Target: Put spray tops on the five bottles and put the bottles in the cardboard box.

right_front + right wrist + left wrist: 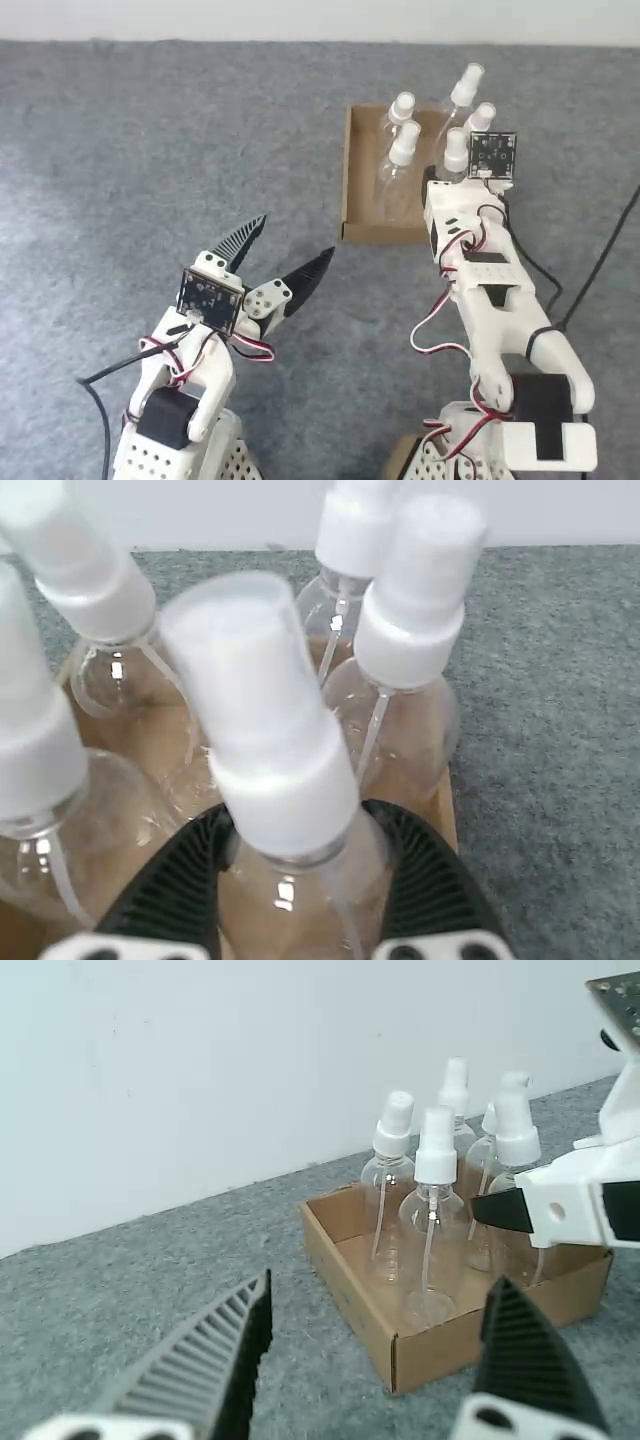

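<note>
Bottle (pixel 265 730) in right fingers (pixel 170 890) amid four others (pixel 410 600) in box (pixel 347 170); left fingers (pixel 240 243) wide.

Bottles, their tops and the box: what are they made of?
Bottles: clear and glossy with bright glints, probably plastic, possibly glass. Spray tops: opaque white, fairly matte, apparently plastic. Box: dull brown cardboard with raw-cut edges.
</note>
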Available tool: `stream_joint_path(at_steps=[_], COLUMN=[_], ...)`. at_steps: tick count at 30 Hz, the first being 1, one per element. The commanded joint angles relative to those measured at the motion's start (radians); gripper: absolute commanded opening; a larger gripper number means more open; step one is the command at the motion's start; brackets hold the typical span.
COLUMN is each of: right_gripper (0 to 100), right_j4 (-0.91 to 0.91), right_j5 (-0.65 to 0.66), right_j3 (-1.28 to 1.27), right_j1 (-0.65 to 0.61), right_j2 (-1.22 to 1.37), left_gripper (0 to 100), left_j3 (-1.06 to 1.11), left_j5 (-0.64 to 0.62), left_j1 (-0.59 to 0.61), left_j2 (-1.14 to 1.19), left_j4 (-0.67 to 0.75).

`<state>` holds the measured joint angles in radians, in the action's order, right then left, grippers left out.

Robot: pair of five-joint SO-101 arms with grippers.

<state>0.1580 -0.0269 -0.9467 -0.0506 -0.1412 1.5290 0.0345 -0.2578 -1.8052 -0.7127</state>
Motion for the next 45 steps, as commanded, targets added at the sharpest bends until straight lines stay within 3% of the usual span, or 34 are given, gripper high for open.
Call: stream_joint_path(at_steps=[1,9,37,45], right_gripper=[0.7,13.6,14.3,24.7], right_j4=[0.013,0.013,0.012,0.012], right_j5=[-0.011,-0.011,-0.011,-0.011], right_j3=[0.006,0.005,-0.026,-0.028], right_j1=[-0.015,-0.015,-0.005,-0.007], right_j2=[-0.008,-0.008,-0.087,-0.087], left_gripper=[32,32,32,32], left_j3=[-0.005,-0.005,-0.005,-0.005], left_j5=[0.009,0.009,0.009,0.009], left_j1=[-0.002,-0.002,-0.002,-0.002], left_j2=[0.003,0.003,0.003,0.003], left_j4=[0.025,0.025,0.025,0.025])
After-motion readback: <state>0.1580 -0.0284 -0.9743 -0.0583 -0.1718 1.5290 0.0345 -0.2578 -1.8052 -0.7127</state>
